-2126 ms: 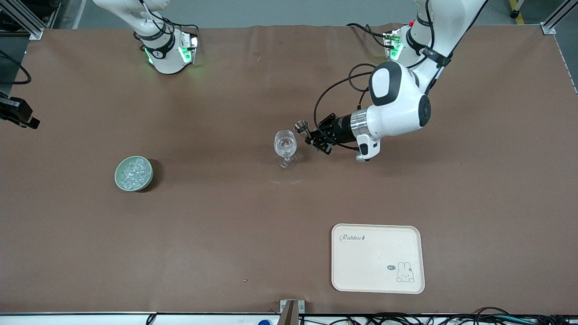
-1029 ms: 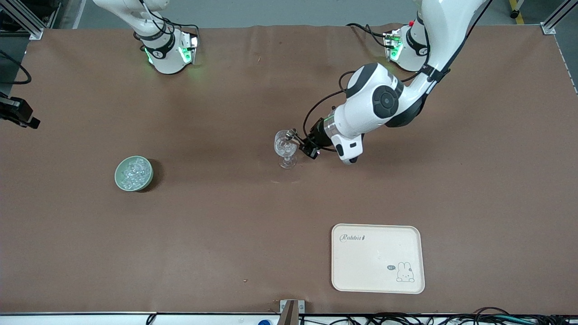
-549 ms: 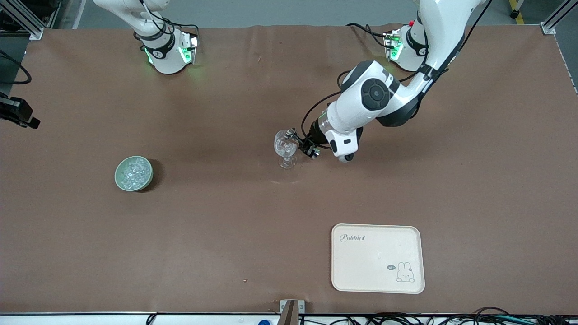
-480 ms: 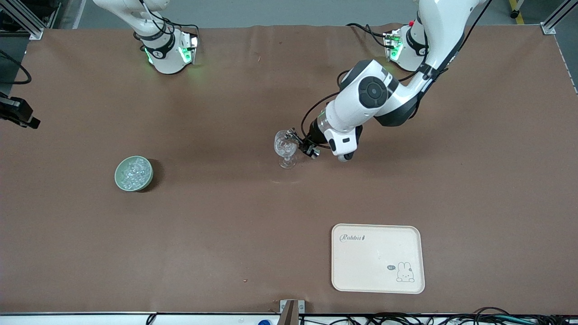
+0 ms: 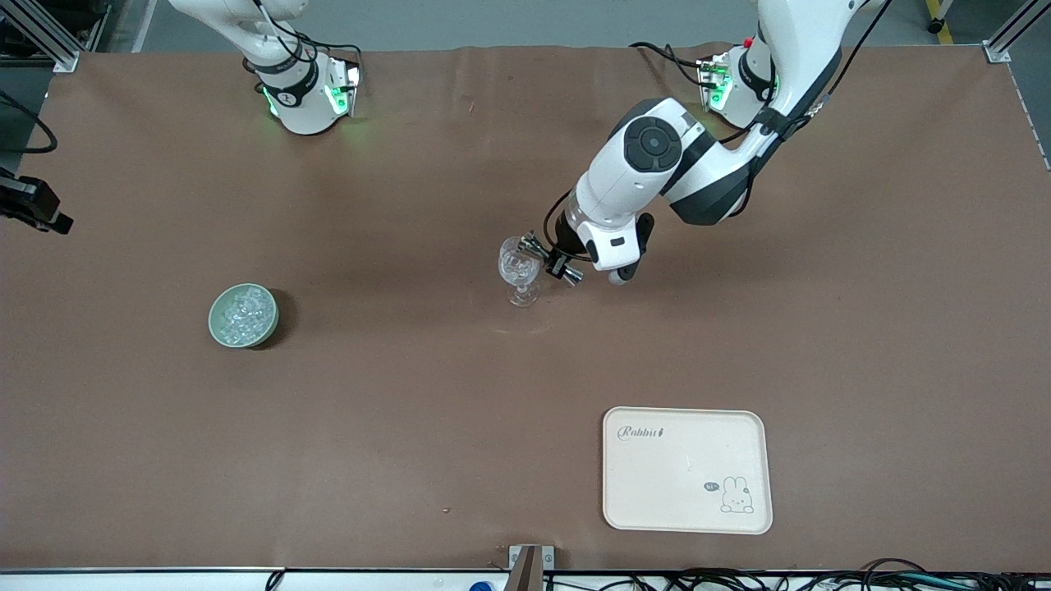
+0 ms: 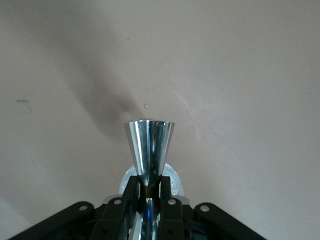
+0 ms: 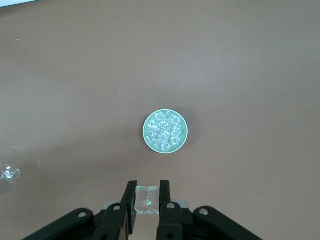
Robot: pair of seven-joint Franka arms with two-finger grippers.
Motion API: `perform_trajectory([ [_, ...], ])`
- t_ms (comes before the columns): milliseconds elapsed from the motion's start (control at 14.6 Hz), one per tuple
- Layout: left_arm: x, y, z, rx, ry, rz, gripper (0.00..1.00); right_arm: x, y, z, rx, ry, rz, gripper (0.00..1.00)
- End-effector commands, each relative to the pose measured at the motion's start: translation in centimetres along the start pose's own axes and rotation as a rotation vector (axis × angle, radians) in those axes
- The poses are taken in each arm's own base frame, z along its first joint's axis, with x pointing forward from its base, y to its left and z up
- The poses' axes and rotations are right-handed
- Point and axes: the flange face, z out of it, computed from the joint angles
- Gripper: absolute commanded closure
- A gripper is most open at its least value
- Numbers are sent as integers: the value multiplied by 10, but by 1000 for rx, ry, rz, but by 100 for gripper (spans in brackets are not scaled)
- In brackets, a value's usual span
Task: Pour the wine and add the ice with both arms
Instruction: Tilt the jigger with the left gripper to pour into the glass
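So the left gripper (image 5: 555, 264) clamps a steel jigger (image 6: 149, 150) tipped at the wine glass (image 5: 519, 264) rim, while the right gripper (image 7: 147, 199) pinches an ice cube (image 7: 147, 199) high over the ice bowl (image 7: 165, 131).

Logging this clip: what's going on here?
The left gripper holds a steel jigger tipped at the rim of the wine glass mid-table. High above the table, the right gripper is shut on an ice cube over the green bowl of ice. The cream tray sits unused.
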Motion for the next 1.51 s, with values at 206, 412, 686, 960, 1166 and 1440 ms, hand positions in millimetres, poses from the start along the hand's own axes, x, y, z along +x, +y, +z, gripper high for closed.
perform_trajectory([
  [206, -3, 3, -4, 21, 17, 5, 100, -2, 0, -2, 14, -3, 9, 99],
  [412, -4, 2, -5, 30, -7, -11, 100, -2, 0, -2, 14, -3, 9, 99],
  [686, 8, 5, -9, 49, -95, -28, 100, -2, 0, -2, 14, -3, 9, 99],
  [960, 44, 8, -29, 63, -221, -40, 100, -2, 0, -2, 15, -3, 9, 99],
  [1166, 89, 13, -47, 49, -298, -77, 100, -3, -11, -2, 16, -6, 38, 99],
  [1440, 182, 19, -75, -10, -456, -187, 100, -20, -99, 2, 20, -26, 125, 99],
])
